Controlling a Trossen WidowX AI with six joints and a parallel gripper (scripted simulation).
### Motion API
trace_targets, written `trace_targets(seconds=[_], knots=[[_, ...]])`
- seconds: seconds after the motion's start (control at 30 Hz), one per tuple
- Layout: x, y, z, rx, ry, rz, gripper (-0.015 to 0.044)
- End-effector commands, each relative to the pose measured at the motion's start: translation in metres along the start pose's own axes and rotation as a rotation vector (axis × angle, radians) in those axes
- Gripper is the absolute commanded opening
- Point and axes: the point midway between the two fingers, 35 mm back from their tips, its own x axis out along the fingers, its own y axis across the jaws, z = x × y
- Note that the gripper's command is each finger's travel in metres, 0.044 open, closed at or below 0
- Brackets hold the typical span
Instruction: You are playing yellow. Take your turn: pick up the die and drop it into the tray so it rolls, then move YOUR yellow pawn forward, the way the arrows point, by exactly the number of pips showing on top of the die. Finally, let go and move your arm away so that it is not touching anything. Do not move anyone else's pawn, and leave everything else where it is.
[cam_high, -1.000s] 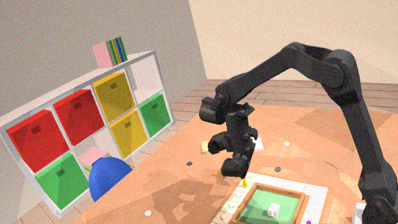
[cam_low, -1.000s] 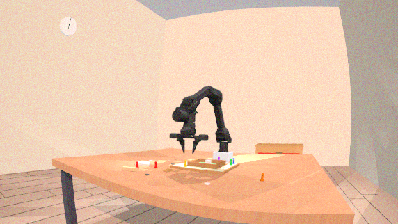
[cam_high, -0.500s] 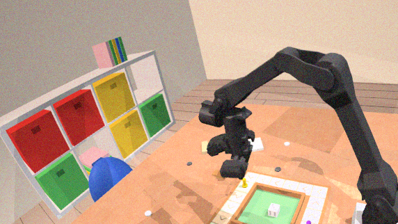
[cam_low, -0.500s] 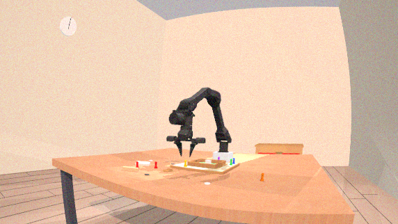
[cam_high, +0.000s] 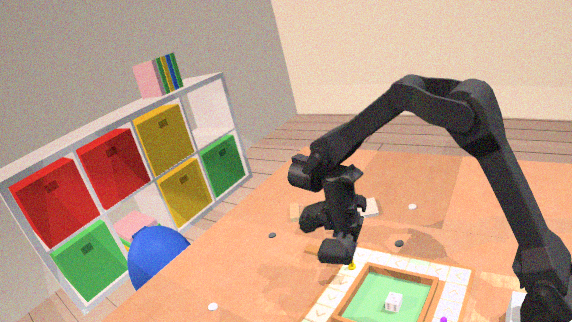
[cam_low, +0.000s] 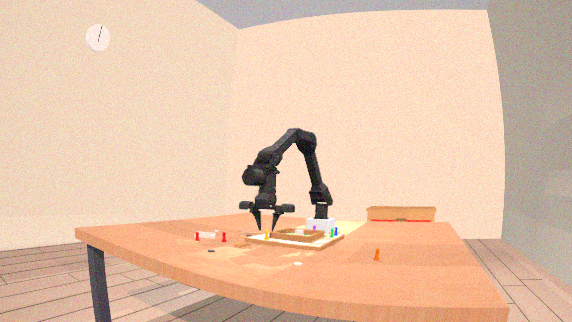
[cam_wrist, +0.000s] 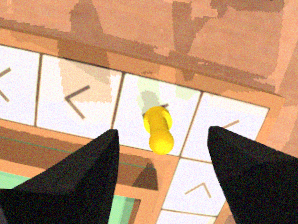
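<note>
The yellow pawn (cam_high: 351, 266) (cam_low: 266, 234) (cam_wrist: 159, 131) stands upright on a board square next to the corner square. My gripper (cam_low: 266, 228) (cam_wrist: 163, 137) is partly open and empty, pointing down above the pawn; in the wrist view the fingertips stand on either side of it with a gap to each. The white die (cam_high: 393, 302) (cam_low: 300, 232) rests on the green floor of the tray; its top pips are too blurred to read. The tray's wooden wall (cam_high: 433, 295) (cam_low: 300, 238) is inside the track of the board (cam_wrist: 75, 75), whose squares carry arrows.
A purple pawn (cam_high: 443, 319) (cam_low: 314, 228), a green pawn (cam_low: 332, 233) and a blue pawn (cam_low: 336, 231) are near the board's other side. Two red pawns (cam_low: 197, 236) (cam_low: 224, 237) and an orange pawn (cam_low: 377, 255) stand off the board. Dark discs (cam_high: 272, 235) (cam_high: 399, 243) lie nearby.
</note>
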Motion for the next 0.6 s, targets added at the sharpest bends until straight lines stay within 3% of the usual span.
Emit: trace_targets(seconds=[0.0,0.3,0.5,0.57], knots=[[0.01,0.001,-0.004,-0.004,0.013,0.002,0.02],[0.022,0.001,-0.004,-0.004,0.013,0.002,0.02],[0.022,0.001,-0.004,-0.004,0.013,0.002,0.0043],[0.022,0.001,-0.004,-0.004,0.013,0.002,0.0029]])
